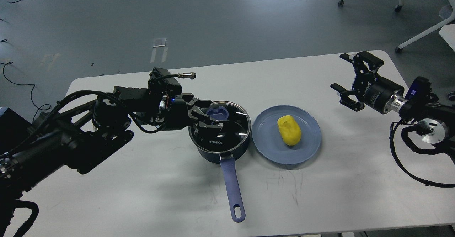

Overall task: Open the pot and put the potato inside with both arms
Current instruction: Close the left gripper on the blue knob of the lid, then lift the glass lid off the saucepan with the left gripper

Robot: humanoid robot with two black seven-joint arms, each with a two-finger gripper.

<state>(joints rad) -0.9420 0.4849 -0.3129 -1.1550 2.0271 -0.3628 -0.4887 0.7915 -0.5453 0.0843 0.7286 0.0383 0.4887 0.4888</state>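
The pot [219, 137] stands on the white worktop [142, 187] and serves as the reference point for all that follows. It is a small dark saucepan with its glass lid [227, 125] in place, the word "KONKA" legible on the glass near the handle side. Its long blue-purple handle [231, 187] runs from the pot toward the near edge of the worktop, with a hole at its end. A blue knob [217, 114] sits at the centre of the lid. The left claw [209, 117] is positioned directly over the lid, its fingers [209, 126] placed on either side of the knob; whether they are actually pressing against the knob cannot be told from this view. The left arm [106, 123] reaches the pot from its left side, low over the worktop. Just to the right of the pot, nearly touching its rim, lies a flat blue plate [270, 141]. The potato [289, 130], bright yellow and lumpy, rests on that plate, slightly right of the plate's centre, and is outside the pot. The right claw [350, 78] is well to the right of the pot, beyond the plate, above the far right part of the worktop; its fingers are spread apart and hold nothing. The right arm [408, 101] extends from it toward the right edge of the view. Beyond the worktop, behind the pot, grey floor [213, 23] is visible.
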